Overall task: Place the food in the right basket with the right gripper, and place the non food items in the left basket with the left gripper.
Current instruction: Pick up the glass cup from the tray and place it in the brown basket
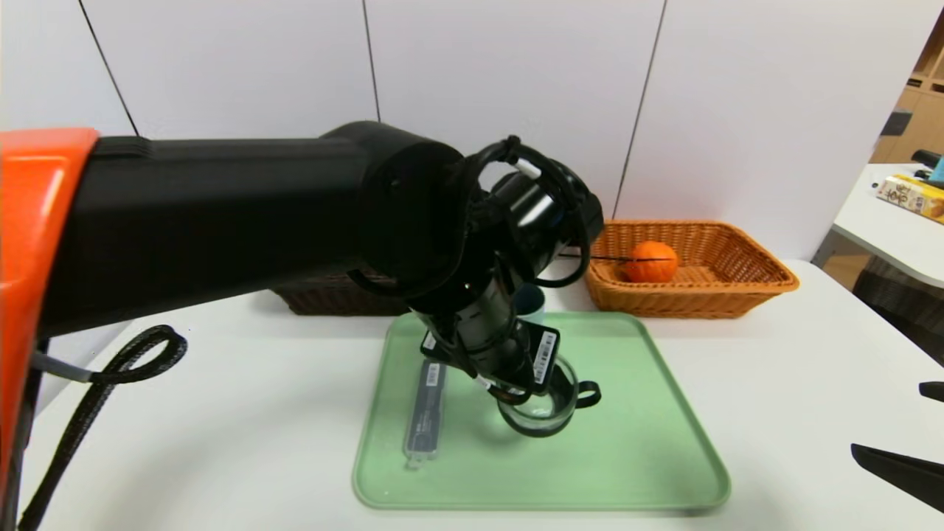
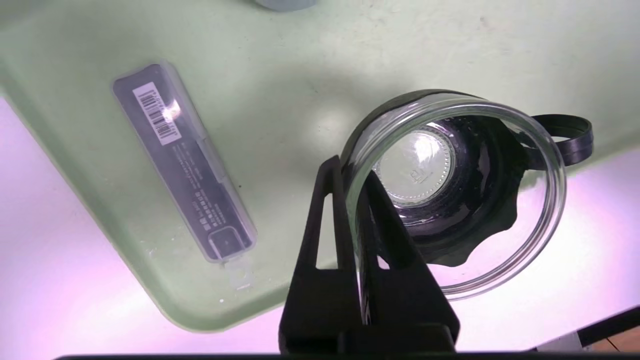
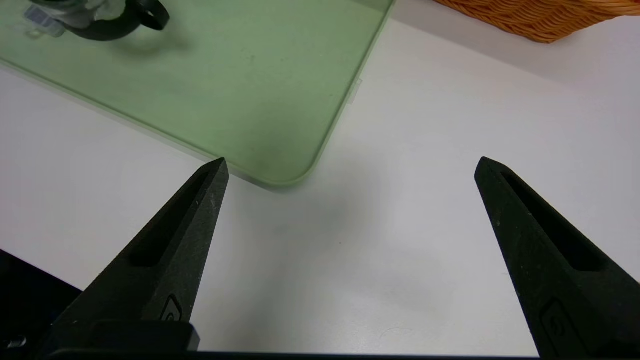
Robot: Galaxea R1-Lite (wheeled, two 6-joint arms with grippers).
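Note:
My left gripper (image 2: 351,170) is shut on the rim of the clear glass cup (image 2: 415,167) with the black handle, one finger inside the wall and one outside. In the head view the cup (image 1: 542,413) sits under my left wrist, over the green tray (image 1: 649,457). The dark grey case (image 1: 425,413) lies flat on the tray to the cup's left. The blue-grey tumbler (image 1: 529,301) stands at the tray's far edge, mostly hidden by my arm. The orange (image 1: 649,261) lies in the right basket (image 1: 737,287). The left basket (image 1: 324,299) is largely hidden. My right gripper (image 3: 350,162) is open and empty above the table.
White table under the tray, with bare surface to the right of it where my right gripper (image 1: 914,428) hovers. A second table with a yellow box (image 1: 911,195) stands at the far right. My left arm crosses over the tray's back left.

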